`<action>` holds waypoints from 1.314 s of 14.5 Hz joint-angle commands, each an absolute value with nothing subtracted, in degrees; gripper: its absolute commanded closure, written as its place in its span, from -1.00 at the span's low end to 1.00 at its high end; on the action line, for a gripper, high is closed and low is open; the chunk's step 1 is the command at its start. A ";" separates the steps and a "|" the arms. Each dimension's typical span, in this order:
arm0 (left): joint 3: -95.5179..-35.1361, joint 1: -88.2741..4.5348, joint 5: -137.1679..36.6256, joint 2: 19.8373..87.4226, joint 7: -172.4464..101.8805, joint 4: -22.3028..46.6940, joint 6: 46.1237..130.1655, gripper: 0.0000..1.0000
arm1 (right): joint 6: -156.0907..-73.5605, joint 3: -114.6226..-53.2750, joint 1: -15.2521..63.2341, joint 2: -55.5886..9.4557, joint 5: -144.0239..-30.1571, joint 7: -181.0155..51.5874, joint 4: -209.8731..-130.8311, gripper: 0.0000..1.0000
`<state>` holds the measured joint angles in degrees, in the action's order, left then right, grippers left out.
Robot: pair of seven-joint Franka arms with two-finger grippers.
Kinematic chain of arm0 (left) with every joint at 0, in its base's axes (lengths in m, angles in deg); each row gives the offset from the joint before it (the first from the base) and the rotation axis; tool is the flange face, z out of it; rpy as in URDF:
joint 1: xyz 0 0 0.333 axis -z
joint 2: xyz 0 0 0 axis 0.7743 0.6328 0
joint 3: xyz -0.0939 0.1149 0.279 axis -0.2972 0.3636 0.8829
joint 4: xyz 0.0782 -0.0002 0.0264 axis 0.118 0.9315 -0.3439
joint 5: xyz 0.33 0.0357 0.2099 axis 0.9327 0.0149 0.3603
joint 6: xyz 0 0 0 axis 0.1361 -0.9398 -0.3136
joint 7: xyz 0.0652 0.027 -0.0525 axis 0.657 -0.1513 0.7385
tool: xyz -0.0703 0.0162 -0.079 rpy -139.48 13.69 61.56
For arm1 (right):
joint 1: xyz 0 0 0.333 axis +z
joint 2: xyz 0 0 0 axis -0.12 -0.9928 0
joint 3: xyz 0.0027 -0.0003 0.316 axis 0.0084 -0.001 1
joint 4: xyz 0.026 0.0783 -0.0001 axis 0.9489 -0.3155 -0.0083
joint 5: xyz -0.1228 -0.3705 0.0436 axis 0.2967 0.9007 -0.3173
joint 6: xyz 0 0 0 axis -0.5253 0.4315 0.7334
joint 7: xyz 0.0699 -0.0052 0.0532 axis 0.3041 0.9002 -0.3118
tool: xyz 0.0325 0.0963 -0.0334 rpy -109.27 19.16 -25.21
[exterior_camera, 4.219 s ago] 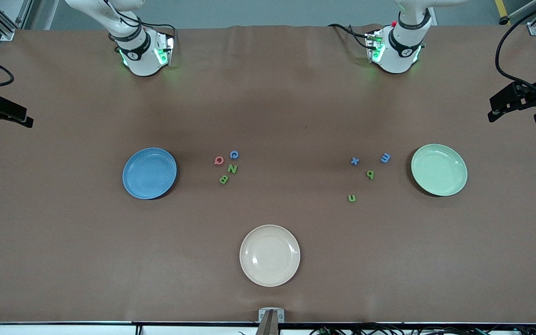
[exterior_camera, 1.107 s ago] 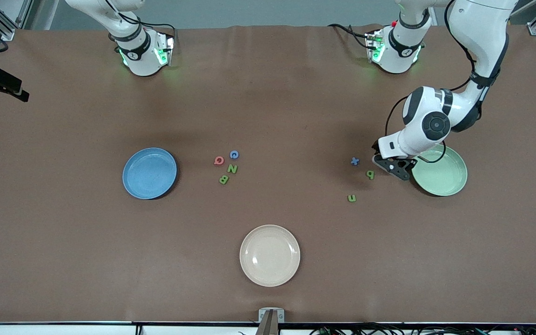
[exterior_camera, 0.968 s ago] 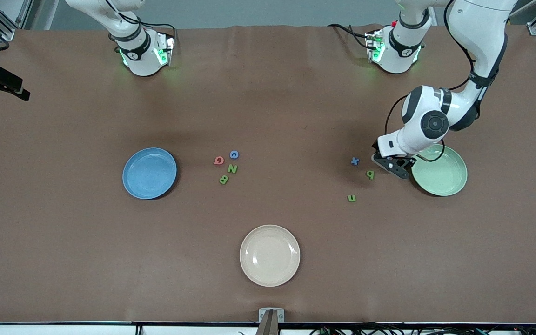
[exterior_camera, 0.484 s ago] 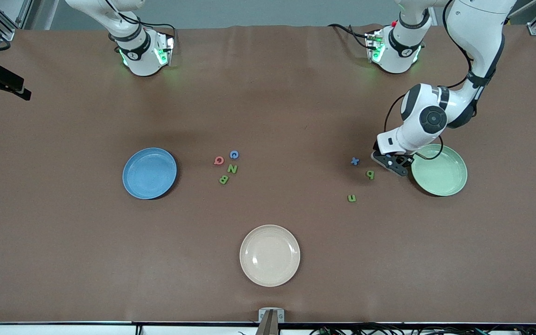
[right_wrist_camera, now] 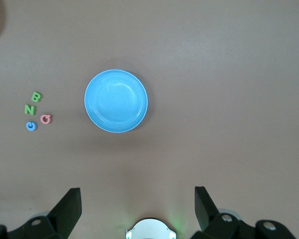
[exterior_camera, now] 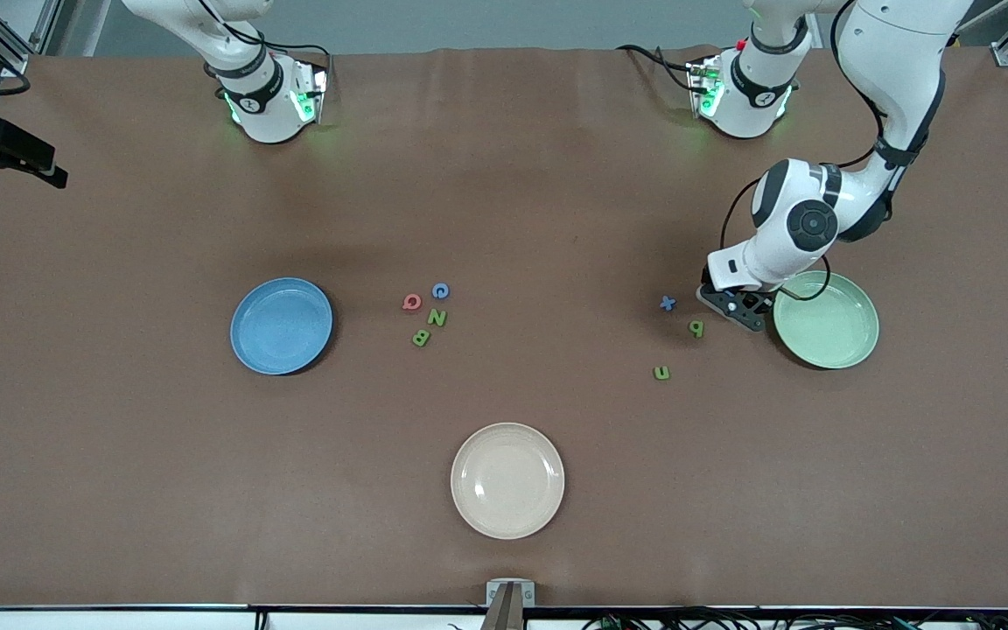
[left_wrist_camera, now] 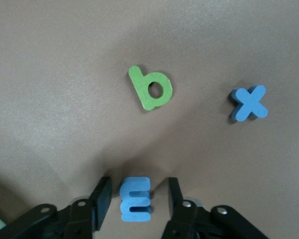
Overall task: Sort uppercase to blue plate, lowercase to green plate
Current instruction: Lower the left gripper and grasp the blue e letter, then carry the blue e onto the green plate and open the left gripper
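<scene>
- My left gripper (left_wrist_camera: 135,199): low at table, just beside green plate (exterior_camera: 826,318); fingers either side of blue m (left_wrist_camera: 135,198), small gaps both sides, not clamped.
- My right gripper (right_wrist_camera: 137,209): high over table at right arm's end, fingers wide apart, nothing held; arm waited.
- Lowercase: green b (exterior_camera: 696,328) & blue x (exterior_camera: 667,303) near m; green u (exterior_camera: 661,373) nearer front camera. None on a plate.
- Uppercase: red Q (exterior_camera: 412,302), blue C (exterior_camera: 440,290), green N (exterior_camera: 437,318), green B (exterior_camera: 420,337) clustered on table near blue plate (exterior_camera: 281,325).
- Cream plate (exterior_camera: 507,480): nearest front camera.
</scene>
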<state>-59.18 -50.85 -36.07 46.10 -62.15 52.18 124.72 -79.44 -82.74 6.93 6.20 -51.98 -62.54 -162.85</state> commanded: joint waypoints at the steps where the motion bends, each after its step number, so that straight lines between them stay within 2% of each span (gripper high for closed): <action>1: -59.22 -51.27 -35.13 46.20 -61.86 52.67 125.93 0.07 | -79.71 -82.28 7.33 8.05 -51.92 -62.93 -164.93 -1.00; 5: -59.13 -51.27 -35.13 46.47 -59.85 52.76 125.93 0.31 | -79.71 -82.28 7.24 8.04 -51.56 -62.93 -165.02 -1.00; 7: -59.13 -51.27 -35.04 46.47 -56.70 52.76 125.93 0.63 | -79.71 -82.28 7.16 8.04 -51.65 -62.93 -165.02 -1.00; 9: -59.22 -51.27 -35.04 46.29 -53.87 52.76 125.93 0.81 | -79.80 -82.28 7.16 8.04 -51.56 -62.85 -165.02 -1.00; 14: -59.31 -51.27 -35.04 43.14 -52.81 52.41 123.05 0.88 | -79.89 -82.37 6.98 8.04 -51.56 -62.85 -165.02 -1.00; 16: -59.22 -51.36 -35.04 39.63 -52.89 51.36 117.09 0.89 | -80.32 -82.45 6.72 8.04 -51.56 -62.85 -164.93 -1.00; 19: -59.22 -53.02 -35.04 36.36 -53.60 45.84 104.18 0.89 | -80.59 -82.45 6.72 8.04 -51.56 -62.85 -164.93 -1.00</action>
